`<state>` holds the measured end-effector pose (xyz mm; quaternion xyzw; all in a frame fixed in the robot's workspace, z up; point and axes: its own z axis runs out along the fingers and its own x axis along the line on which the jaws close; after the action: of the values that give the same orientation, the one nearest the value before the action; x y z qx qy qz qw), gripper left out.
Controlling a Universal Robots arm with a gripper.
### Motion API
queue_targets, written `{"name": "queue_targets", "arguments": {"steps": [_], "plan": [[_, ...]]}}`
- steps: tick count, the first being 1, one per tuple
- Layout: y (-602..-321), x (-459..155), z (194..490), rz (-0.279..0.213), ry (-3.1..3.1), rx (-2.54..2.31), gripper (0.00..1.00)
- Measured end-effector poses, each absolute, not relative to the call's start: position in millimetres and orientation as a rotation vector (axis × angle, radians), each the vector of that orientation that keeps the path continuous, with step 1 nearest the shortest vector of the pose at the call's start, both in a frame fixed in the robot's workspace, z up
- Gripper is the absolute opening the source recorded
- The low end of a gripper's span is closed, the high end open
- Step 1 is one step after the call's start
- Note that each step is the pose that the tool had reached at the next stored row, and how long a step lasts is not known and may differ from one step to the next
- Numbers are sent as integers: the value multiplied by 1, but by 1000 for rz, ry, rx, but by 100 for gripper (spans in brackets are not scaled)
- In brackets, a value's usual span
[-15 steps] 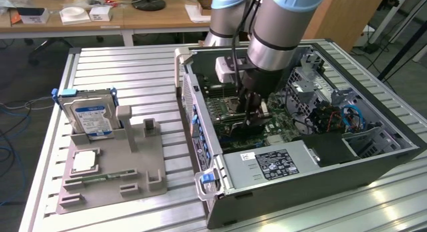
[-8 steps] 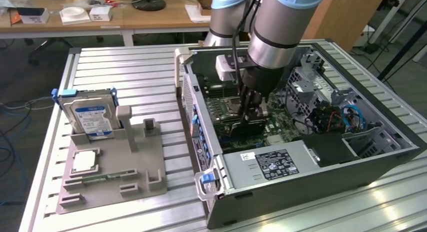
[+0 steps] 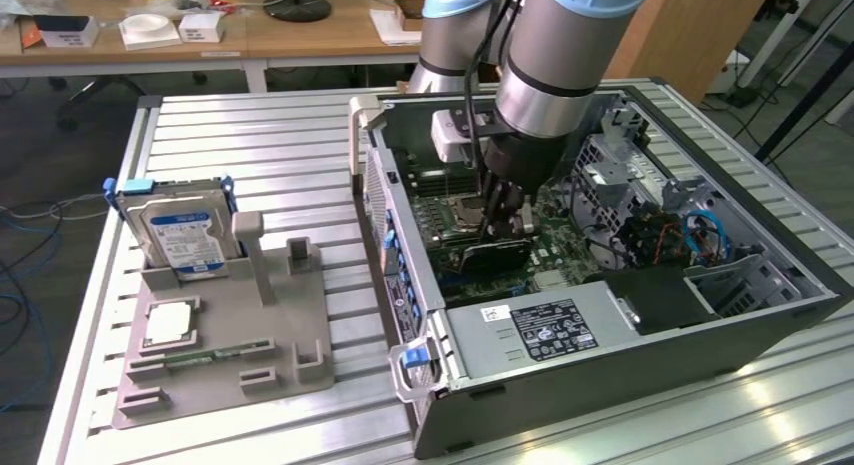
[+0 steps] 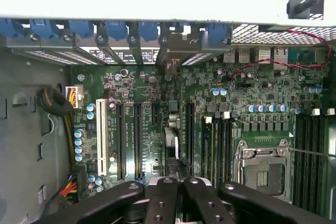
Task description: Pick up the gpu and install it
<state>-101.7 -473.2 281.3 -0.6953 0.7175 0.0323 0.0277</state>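
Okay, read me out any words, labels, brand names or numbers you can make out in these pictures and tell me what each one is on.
Nothing can be read for certain.
Hard drive: blue and white label, print too small to read.
Power supply: black and white stickers, print too small.
Motherboard: white markings beside the slots, too small.
Rear slot bracket: white sticker with dark marks, blurred.
CPU chip: no markings readable.

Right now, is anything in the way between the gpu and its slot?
Nothing visible is. The gripper is shut on the gpu, which stands edge-on right down at the motherboard. Whether it is fully seated, I cannot tell.
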Motion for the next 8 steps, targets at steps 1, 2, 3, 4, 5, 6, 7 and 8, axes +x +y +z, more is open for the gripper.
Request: {"name": "queue_targets", "arguments": {"steps": [1,2,3,4,5,6,7,8], "plan": [[-473,-102,281,100,2215,-2147,11],[-473,-102,281,100,2215,-2147,11],[-472,-101,279,100,2215,-2147,11],[-472,-101,277,100,2215,-2146,11],[-471,-101,275,100,2215,-2146,11],[-471,-101,273,101,2215,-2146,11],[-470,-100,271,101,2215,-2146,11],[-470,-100,270,101,2215,-2146,11]]}}
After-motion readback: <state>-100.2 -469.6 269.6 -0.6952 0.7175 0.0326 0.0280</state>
